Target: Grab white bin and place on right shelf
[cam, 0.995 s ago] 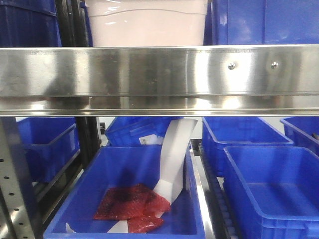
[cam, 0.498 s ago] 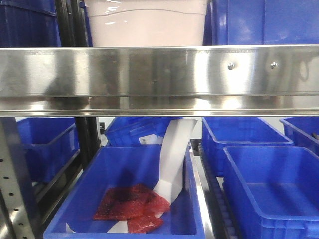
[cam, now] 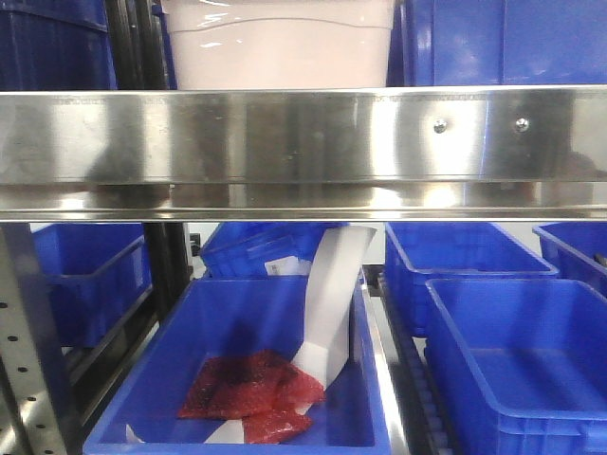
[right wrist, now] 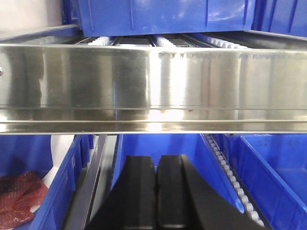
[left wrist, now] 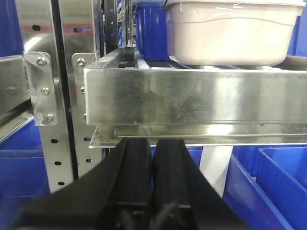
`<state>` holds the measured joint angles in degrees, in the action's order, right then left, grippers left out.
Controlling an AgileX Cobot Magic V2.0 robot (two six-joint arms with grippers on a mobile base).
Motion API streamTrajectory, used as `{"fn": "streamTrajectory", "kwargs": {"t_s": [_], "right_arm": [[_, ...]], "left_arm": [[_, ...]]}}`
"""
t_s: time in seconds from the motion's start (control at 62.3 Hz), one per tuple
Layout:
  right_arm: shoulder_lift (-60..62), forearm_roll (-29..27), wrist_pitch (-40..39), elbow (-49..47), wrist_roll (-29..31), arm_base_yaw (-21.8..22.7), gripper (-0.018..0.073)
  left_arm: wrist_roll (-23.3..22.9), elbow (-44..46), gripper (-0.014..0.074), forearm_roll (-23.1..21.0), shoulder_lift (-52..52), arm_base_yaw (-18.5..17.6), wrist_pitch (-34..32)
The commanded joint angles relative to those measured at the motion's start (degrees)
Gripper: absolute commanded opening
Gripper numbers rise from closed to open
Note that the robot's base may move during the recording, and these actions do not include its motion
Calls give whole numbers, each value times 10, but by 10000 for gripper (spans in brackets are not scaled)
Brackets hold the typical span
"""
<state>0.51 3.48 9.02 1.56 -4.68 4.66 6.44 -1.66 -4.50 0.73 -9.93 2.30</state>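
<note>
Pinkish-white bin (cam: 280,45) sits upright on the steel shelf (cam: 303,142) level, above the front beam with two screws; top cropped, long axis hard to judge. Below, six blue crates (cam: 517,355) visible. Left claw (left wrist: 152,158) and right claw (right wrist: 156,172) both clenched, empty, below the beam.

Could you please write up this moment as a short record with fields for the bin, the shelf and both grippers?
white bin: on the steel rack level, behind the front beam, left of the two screws
right shelf: front beam fills the front view; roller tracks visible in the right wrist view
left gripper: shut, below the beam, holding nothing
right gripper: shut, below the beam, holding nothing
blue crate: below, holds red packets
</note>
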Motion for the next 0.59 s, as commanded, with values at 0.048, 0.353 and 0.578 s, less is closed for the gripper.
{"fn": "streamTrajectory", "kwargs": {"t_s": [0.048, 0.353, 0.578], "right_arm": [[12, 3, -62, 0, -1, 3, 69], [12, 1, -70, 0, -1, 3, 69], [12, 1, -69, 0, -1, 3, 69]], "left_arm": [[-5, 1, -118, -3, 4, 0, -45], [-5, 1, -118, -3, 4, 0, -45], [-5, 1, -118, -3, 4, 0, -45]]}}
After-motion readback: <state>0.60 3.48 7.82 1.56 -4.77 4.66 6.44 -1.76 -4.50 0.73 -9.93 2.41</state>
